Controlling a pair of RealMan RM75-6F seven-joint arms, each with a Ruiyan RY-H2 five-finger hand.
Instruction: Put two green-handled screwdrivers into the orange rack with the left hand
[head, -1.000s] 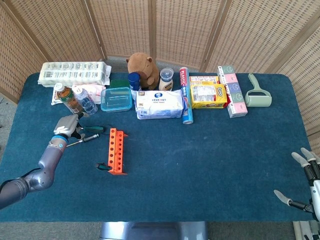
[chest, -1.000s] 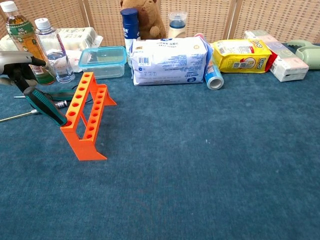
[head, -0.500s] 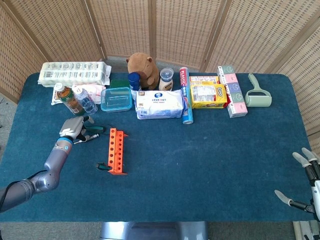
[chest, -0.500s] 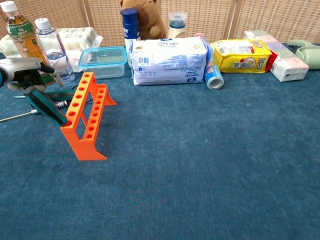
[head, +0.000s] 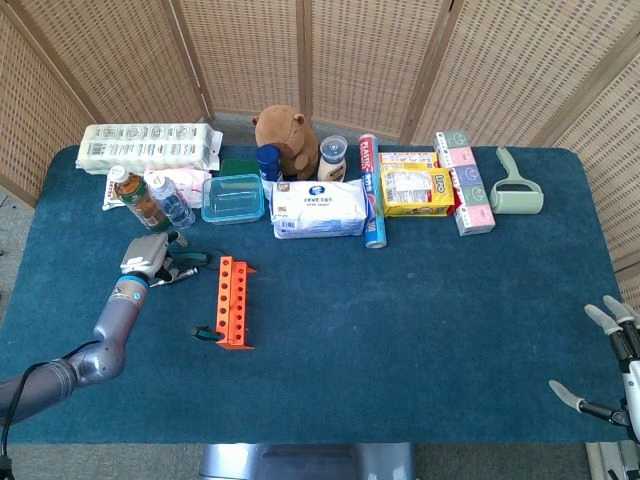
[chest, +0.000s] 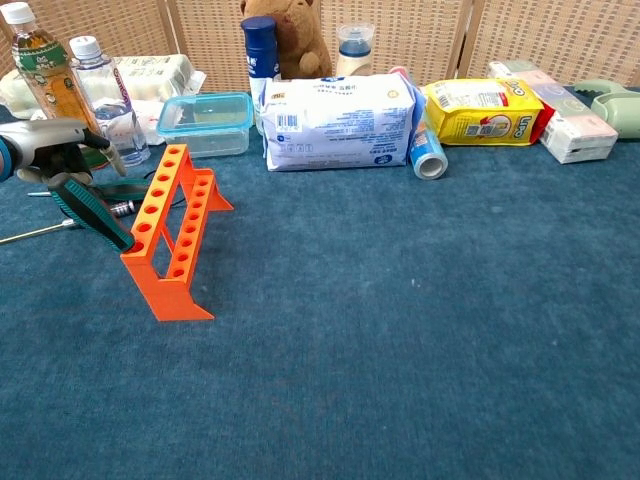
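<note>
We see left hand over loose screwdrivers beside orange rack; finger closure indiscernible. One screwdriver racked. Right hand fingers spread.

The table is covered in deep blue cloth, and the rack on it is bright orange, with a dark green, black-striped screwdriver handle leaning at its near end. Behind stand a brown plush toy, a yellow packet, a white wipes pack with blue print and a clear box with a teal lid. The screen at the back is tan woven wicker.
</note>
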